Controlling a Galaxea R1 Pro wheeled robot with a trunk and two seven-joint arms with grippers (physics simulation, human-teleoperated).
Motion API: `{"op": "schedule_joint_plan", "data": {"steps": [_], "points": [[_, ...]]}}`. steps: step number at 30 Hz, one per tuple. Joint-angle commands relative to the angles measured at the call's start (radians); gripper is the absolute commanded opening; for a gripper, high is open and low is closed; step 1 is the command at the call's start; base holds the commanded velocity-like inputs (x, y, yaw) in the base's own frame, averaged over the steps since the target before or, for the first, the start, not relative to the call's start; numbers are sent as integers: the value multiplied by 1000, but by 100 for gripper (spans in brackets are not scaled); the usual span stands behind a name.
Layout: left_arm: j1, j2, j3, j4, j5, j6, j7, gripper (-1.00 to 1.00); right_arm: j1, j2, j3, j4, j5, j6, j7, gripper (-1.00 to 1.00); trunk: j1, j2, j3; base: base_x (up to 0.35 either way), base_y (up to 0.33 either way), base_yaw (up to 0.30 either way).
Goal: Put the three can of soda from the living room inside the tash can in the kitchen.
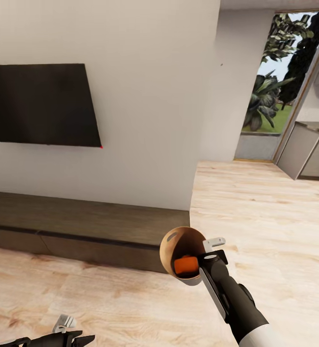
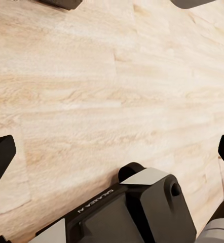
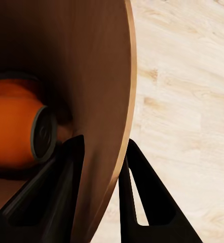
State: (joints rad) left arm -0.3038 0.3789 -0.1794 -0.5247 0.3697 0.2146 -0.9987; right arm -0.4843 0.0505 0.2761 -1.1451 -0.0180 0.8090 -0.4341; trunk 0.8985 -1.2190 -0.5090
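My right gripper (image 1: pixel 211 251) is shut on the rim of the tash can (image 1: pixel 179 241) and carries it tilted above the wood floor, mouth towards the camera. An orange can of soda (image 1: pixel 186 265) lies inside on the tan-brown wall. In the right wrist view one dark finger (image 3: pixel 56 195) is inside the tash can (image 3: pixel 86 71) and the other is outside, clamping the wall, with the can of soda (image 3: pixel 18 131) showing its dark, grey-rimmed end just beyond. More orange lies behind it; how many cans I cannot tell. My left gripper (image 1: pixel 65 328) hangs low and open over bare floor, fingertips (image 2: pixel 0 157) far apart.
A black TV (image 1: pixel 41 103) hangs on the white wall above a long low wooden bench (image 1: pixel 82 226) straight ahead. Past the wall corner (image 1: pixel 198 144), plank floor (image 1: pixel 265 207) runs towards a window with plants (image 1: pixel 275 82) and a grey cabinet (image 1: pixel 306 152).
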Motion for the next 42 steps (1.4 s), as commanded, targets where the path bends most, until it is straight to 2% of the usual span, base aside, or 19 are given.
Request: {"op": "schedule_joint_plan", "data": {"steps": [1, 12, 42], "points": [[0, 0, 0, 0, 0, 0, 0, 100, 0, 0, 0, -1, 12, 1, 2, -100, 0, 0, 1, 0, 0, -49], [0, 0, 0, 0, 0, 0, 0, 100, 0, 0, 1, -2, 12, 1, 2, -100, 0, 0, 5, 0, 0, 35], [0, 0, -1, 0, 0, -1, 0, 100, 0, 0, 2, -2, 10, 1, 2, -100, 0, 0, 10, 0, 0, 243]]}}
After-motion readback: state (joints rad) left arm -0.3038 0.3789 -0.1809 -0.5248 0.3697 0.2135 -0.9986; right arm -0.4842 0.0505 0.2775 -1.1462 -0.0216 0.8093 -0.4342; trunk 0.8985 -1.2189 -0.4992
